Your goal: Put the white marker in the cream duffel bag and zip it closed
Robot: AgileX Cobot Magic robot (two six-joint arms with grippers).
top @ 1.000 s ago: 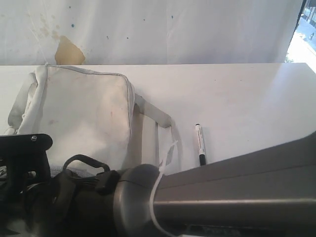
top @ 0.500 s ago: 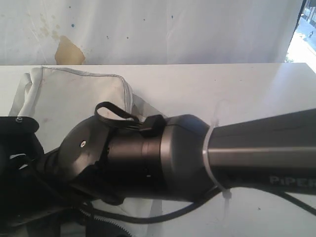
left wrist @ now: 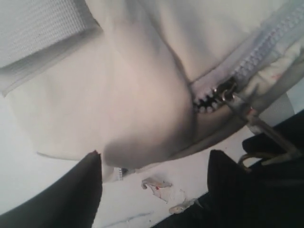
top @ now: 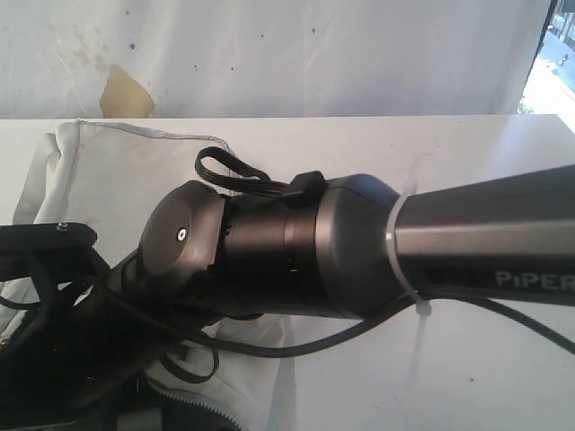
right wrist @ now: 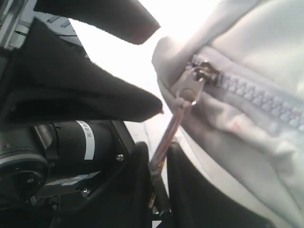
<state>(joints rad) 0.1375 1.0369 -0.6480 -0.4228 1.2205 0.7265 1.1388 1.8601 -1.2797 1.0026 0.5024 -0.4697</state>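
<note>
Cream bag (top: pixel 108 171), faintly stained, zipper (right wrist: pixel 247 90) partly closed. Right gripper (right wrist: pixel 157 154) pinches pull (right wrist: pixel 171 128); left gripper (left wrist: pixel 154 156) spread around bag corner. Right arm (top: pixel 359 251) hides frame centre.

- One cream duffel bag (top: pixel 99 171).
- One desk (top: pixel 449 153).
- Two robot arms: the left arm (top: pixel 45 287) and the right arm (top: pixel 359 251).
- Two tools, one on each arm: the left tool (left wrist: pixel 154 166) and the right tool (right wrist: pixel 156 159). Each shows two dark fingers.
- One zipper slider (right wrist: pixel 194 78), with one metal pull tab (right wrist: pixel 166 133) attached.
- One white cable tie (top: pixel 400 260), on the right arm.
</note>
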